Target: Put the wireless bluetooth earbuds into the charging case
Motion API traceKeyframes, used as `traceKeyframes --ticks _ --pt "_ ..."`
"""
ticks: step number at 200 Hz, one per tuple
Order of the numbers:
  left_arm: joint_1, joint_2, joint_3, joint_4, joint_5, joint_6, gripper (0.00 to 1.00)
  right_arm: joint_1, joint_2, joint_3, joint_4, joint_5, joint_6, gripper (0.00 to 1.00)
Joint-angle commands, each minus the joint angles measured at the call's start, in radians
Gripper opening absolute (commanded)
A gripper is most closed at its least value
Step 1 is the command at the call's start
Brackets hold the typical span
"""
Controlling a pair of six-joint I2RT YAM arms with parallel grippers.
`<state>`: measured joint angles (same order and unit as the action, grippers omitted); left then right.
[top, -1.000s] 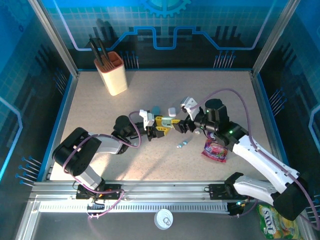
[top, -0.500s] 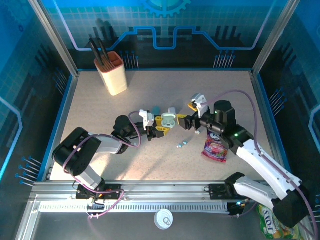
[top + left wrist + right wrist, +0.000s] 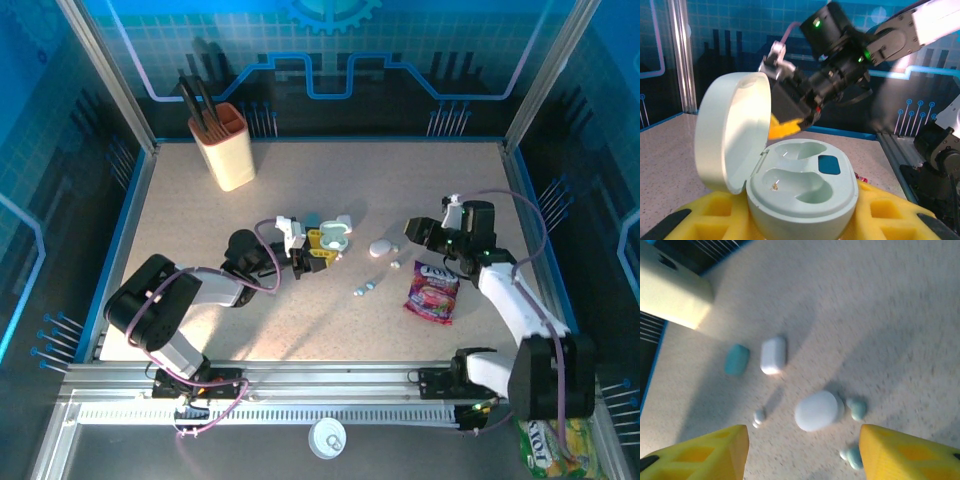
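Observation:
My left gripper (image 3: 322, 248) is shut on the mint-green charging case (image 3: 336, 238), held between its yellow pads. In the left wrist view the charging case (image 3: 802, 192) has its lid (image 3: 732, 130) swung open to the left, and both wells are bare. My right gripper (image 3: 413, 234) hangs open to the right of it, nothing between its fingers. Below the right gripper (image 3: 802, 455), tiny earbuds lie on the table: one (image 3: 857, 409) beside a white pebble-shaped case (image 3: 816, 411), one (image 3: 855, 456) nearer, one (image 3: 759, 416) to the left. A light-blue pair of earbuds (image 3: 365, 288) lies toward the front.
A teal case (image 3: 313, 218) and a small white case (image 3: 344, 220) lie just behind the left gripper. A pink snack packet (image 3: 432, 292) lies at the right. A beige cup of tools (image 3: 225, 145) stands at the back left. Metal rails run along the near edge.
My right gripper has drawn back to the right, away from the charging case, and its jaws have narrowed a little. The case's lid now stands open. The left arm has stayed put.

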<state>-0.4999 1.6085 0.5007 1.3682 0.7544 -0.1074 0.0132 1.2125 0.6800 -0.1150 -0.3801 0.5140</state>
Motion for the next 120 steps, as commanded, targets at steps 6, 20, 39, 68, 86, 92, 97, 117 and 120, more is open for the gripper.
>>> traceKeyframes --ticks 6,20,39,68,86,92,97,117,120 --pt "0.005 -0.020 -0.013 0.034 -0.010 -0.021 0.35 -0.011 0.129 0.047 -0.028 -0.078 0.041 0.58" --pt "0.006 -0.021 -0.015 0.034 -0.009 -0.022 0.35 -0.007 0.191 0.072 -0.035 -0.076 0.033 0.59" --pt "0.007 -0.020 -0.018 0.033 -0.010 -0.019 0.35 0.014 0.259 0.093 -0.051 -0.068 0.008 0.59" --pt "0.006 -0.018 -0.025 0.034 -0.015 -0.014 0.35 0.053 0.314 0.102 -0.083 -0.051 -0.017 0.59" --pt "0.006 -0.010 -0.022 0.033 -0.012 -0.014 0.35 0.069 0.339 0.108 -0.094 -0.038 -0.025 0.60" --pt "0.006 -0.009 -0.021 0.033 -0.011 -0.013 0.35 0.076 0.346 0.108 -0.097 -0.033 -0.030 0.60" --pt "0.006 -0.008 -0.021 0.034 -0.009 -0.013 0.35 0.080 0.352 0.113 -0.102 -0.029 -0.034 0.61" --pt "0.007 -0.009 -0.022 0.033 -0.009 -0.011 0.35 0.105 0.372 0.129 -0.132 -0.011 -0.052 0.62" --pt "0.008 -0.009 -0.021 0.034 -0.009 -0.011 0.35 0.108 0.375 0.130 -0.137 -0.008 -0.054 0.62"
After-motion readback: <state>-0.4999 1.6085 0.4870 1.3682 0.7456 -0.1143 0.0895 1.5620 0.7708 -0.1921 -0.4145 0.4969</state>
